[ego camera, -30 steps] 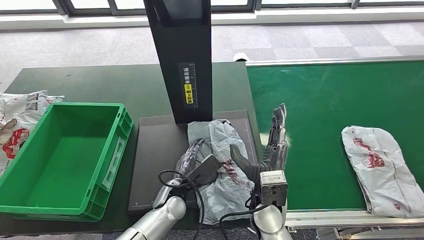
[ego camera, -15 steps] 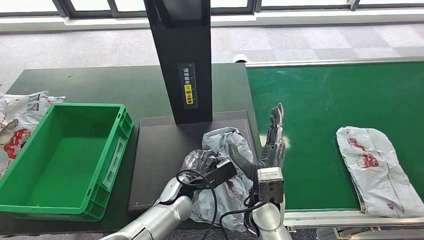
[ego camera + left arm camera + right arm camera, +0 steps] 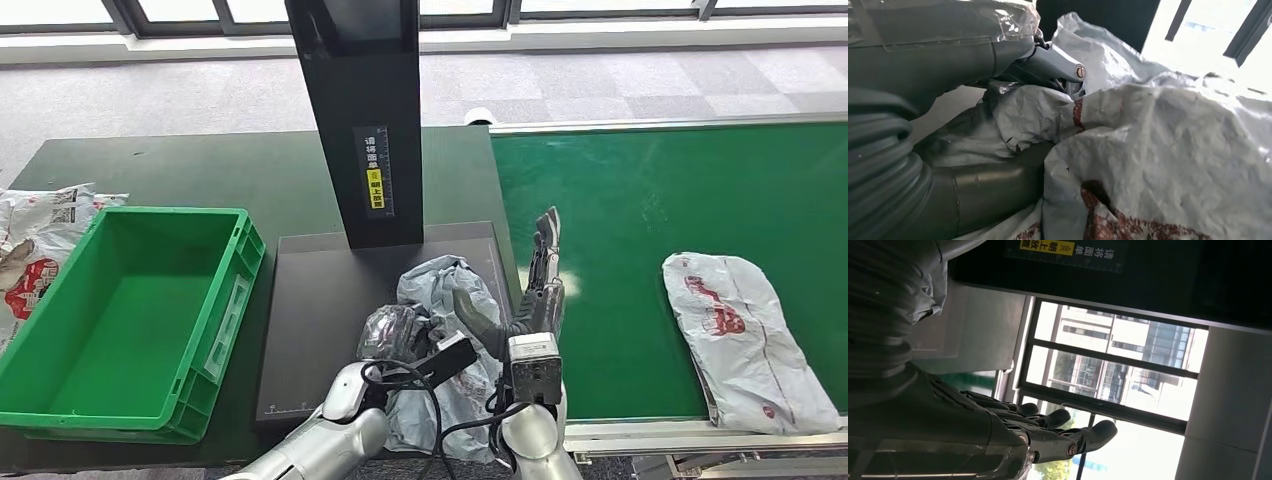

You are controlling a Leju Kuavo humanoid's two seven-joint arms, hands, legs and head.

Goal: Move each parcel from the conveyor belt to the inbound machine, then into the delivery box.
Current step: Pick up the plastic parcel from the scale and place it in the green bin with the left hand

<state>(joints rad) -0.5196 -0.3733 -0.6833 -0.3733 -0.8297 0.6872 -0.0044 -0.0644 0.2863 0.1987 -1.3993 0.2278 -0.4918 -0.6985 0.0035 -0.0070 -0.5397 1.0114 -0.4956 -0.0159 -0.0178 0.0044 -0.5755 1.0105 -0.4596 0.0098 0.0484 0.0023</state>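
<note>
dark table, empty green box (image 3: 130, 320), left hand (image 3: 395, 335) gripping parcel (image 3: 450, 300), right hand (image 3: 535, 290) spread

Crinkled glossy plastic parcel (image 3: 452, 300); matt green conveyor belt (image 3: 650, 220); smooth moulded plastic green crate (image 3: 60, 390); matt black scanner plate (image 3: 320, 300).
</note>
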